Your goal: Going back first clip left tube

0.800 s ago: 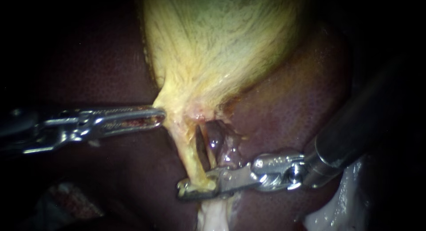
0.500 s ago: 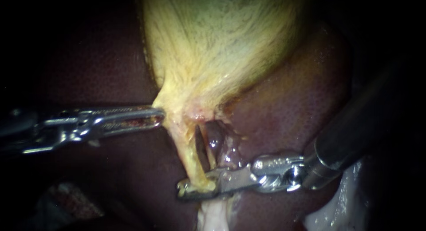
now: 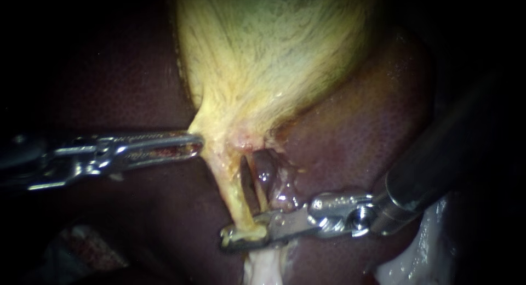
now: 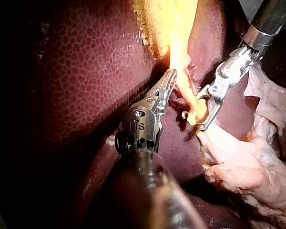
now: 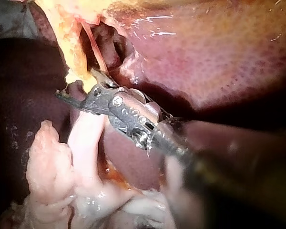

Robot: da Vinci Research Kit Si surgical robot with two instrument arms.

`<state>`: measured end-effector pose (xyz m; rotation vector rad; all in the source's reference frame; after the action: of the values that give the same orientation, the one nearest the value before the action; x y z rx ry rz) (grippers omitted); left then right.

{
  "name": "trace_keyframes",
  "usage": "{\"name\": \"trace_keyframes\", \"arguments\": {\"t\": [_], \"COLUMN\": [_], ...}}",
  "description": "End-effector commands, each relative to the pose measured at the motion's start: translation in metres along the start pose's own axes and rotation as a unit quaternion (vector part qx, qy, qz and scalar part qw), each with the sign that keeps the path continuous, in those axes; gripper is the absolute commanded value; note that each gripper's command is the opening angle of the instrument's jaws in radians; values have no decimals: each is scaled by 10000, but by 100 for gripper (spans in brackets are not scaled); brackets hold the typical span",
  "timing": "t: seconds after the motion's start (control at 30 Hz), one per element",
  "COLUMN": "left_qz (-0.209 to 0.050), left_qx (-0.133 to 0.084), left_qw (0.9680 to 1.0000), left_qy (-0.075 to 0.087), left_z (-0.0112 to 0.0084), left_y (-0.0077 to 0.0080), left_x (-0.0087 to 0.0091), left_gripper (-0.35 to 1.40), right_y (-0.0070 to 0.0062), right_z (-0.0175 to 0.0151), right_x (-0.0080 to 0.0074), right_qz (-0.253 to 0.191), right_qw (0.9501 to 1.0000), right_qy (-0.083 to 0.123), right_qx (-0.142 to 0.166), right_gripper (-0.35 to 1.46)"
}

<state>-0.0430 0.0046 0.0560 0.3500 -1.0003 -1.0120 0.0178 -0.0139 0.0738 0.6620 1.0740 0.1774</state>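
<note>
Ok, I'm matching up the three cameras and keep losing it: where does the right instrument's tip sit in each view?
Endoscope view: right instrument enters from the right; tip low, near the middle, at the yellow tube's lower end.
Left wrist view: right instrument ahead of and beside the left instrument, tip at that tube's end.
Right wrist view: its own instrument, tip at the tube's end.
Shared landmark: the yellow tube.
</note>
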Motion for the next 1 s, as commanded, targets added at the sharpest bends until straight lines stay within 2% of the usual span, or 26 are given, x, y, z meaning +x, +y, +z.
{"name": "trace_keyframes", "arguments": {"t": [0.03, 0.17, 0.4, 0.7, 1.0], "left_qz": [0, -2, -2, -2, -1], "left_qx": [0, 0, 3, 6, 9], "left_qw": [10000, 10000, 10000, 10000, 10000], "left_qy": [0, 0, 1, 3, 4], "left_z": [-1, -1, -3, -4, -5], "left_y": [0, -1, -1, -1, 0], "left_x": [0, -1, -1, -1, -1], "left_gripper": [-35, -35, -35, -35, -35], "right_y": [1, 3, 7, 5, -5], "right_z": [0, 1, -6, -30, -73], "right_x": [1, 2, 3, 5, 3], "right_qz": [-71, -404, -936, -1086, -1080], "right_qw": [9999, 9982, 9940, 9920, 9914], "right_qy": [31, 59, 28, 41, 55], "right_qx": [-74, -435, -573, -645, -731], "right_gripper": [56, 60, 60, 60, 60]}}
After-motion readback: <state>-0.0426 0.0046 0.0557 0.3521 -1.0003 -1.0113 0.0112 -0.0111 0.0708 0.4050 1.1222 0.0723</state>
